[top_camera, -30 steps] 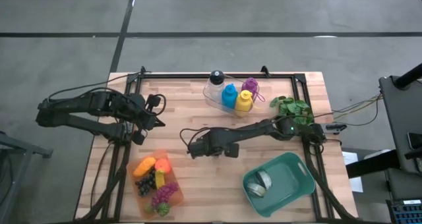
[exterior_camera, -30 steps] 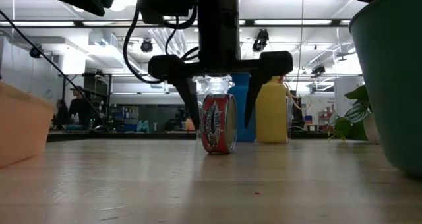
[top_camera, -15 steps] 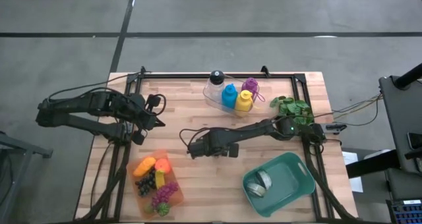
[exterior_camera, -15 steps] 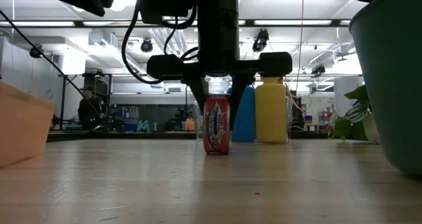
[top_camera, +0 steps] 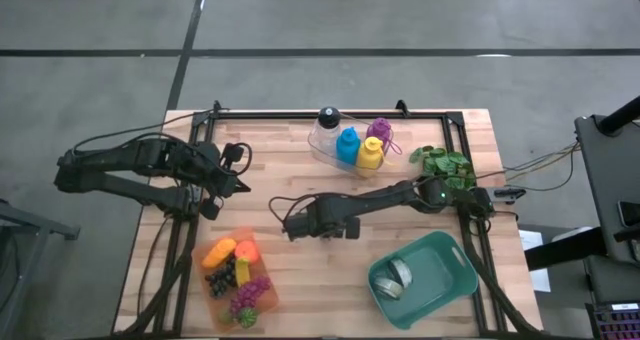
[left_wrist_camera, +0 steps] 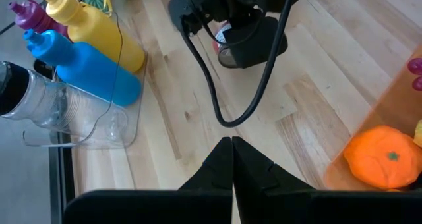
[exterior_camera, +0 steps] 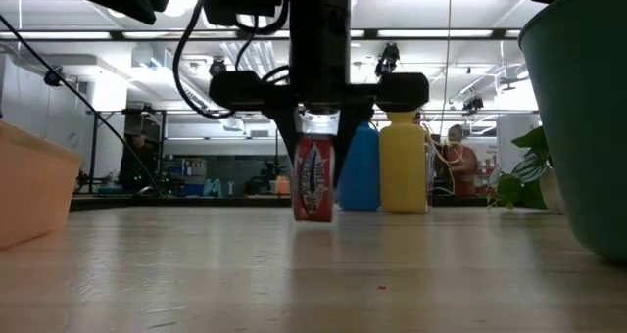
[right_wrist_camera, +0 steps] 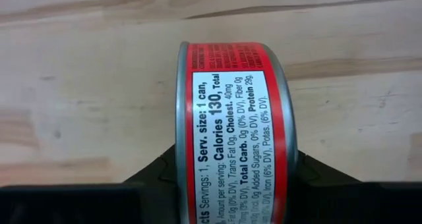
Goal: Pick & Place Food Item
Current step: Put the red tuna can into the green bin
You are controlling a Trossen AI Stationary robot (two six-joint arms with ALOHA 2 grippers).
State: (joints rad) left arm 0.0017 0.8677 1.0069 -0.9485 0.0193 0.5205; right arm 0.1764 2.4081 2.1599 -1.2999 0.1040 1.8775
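The right gripper [exterior_camera: 315, 142] is clamped on the red tin [exterior_camera: 313, 189] over the middle of the table [top_camera: 290, 280], and the low view shows the tin clear of the wood, so the pick appears done. Placing remains, probably into the green bin [top_camera: 455, 280], which already holds two tins. The left gripper [top_camera: 243, 184], fingers together and empty, waits near the left edge.

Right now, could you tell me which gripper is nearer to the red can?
Right. The right gripper is shut on the red can at mid-table; the left gripper waits shut, apart from it toward the table's left side.
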